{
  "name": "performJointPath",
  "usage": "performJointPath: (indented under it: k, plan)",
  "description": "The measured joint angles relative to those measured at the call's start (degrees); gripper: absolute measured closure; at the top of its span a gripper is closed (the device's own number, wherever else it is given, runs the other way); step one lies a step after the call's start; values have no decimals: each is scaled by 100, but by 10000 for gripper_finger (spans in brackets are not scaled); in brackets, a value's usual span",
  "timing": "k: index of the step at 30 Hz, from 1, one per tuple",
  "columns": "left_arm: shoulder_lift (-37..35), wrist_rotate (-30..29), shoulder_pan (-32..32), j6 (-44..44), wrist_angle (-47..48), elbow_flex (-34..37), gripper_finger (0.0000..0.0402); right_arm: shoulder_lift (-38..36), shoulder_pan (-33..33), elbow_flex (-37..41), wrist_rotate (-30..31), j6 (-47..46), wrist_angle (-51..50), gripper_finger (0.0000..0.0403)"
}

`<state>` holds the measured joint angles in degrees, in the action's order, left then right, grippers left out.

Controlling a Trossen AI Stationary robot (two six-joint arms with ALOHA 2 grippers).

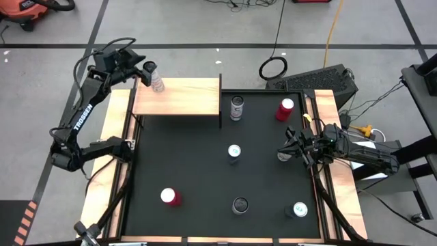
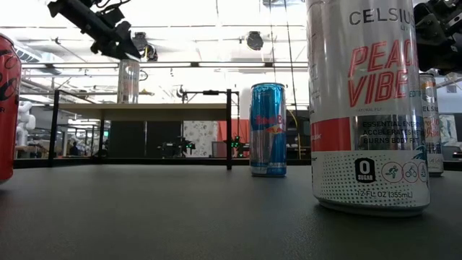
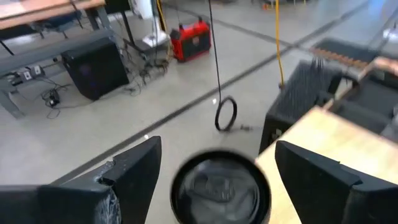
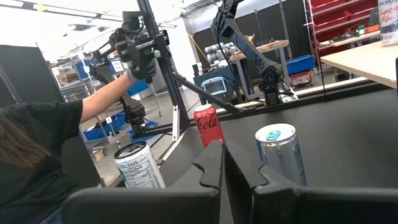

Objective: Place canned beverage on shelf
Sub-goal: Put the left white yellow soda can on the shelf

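high view: left pincer [image 1: 146, 70] open around can [image 1: 157, 83] on shelf [image 1: 179, 96]

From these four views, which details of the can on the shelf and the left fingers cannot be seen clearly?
- Can label: too small in the high view, backlit in the low view.
- Can body: left wrist view shows only its top, blurred, between the open left fingers.
- Whether its base rests flat on the shelf: not visible in any view.
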<state>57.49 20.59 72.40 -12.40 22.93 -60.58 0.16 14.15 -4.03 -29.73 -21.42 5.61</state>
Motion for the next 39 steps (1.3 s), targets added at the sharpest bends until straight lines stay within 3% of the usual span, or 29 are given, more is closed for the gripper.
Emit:
performJointPath:
  k: [7,12,18,28,32,39]
  plan:
    - [-253,154,-4,314,-642,0,88,0,-2,2,-1,-1,7,403]
    - [-323,585,-158,607,-592,0,88,0,-1,2,-1,36,7,403]
    - [-317,533,-650,612,-458,0,89,2,-2,2,101,91,-3,403]
    - [-237,-1104,-1750,829,-451,0,89,4,-2,13,146,99,0,403]
    - [-73,-1651,-2044,1313,-461,0,89,4,-2,13,147,39,9,403]
    - [184,-2671,-2514,1355,-546,2,89,4,-2,11,148,-38,11,403]
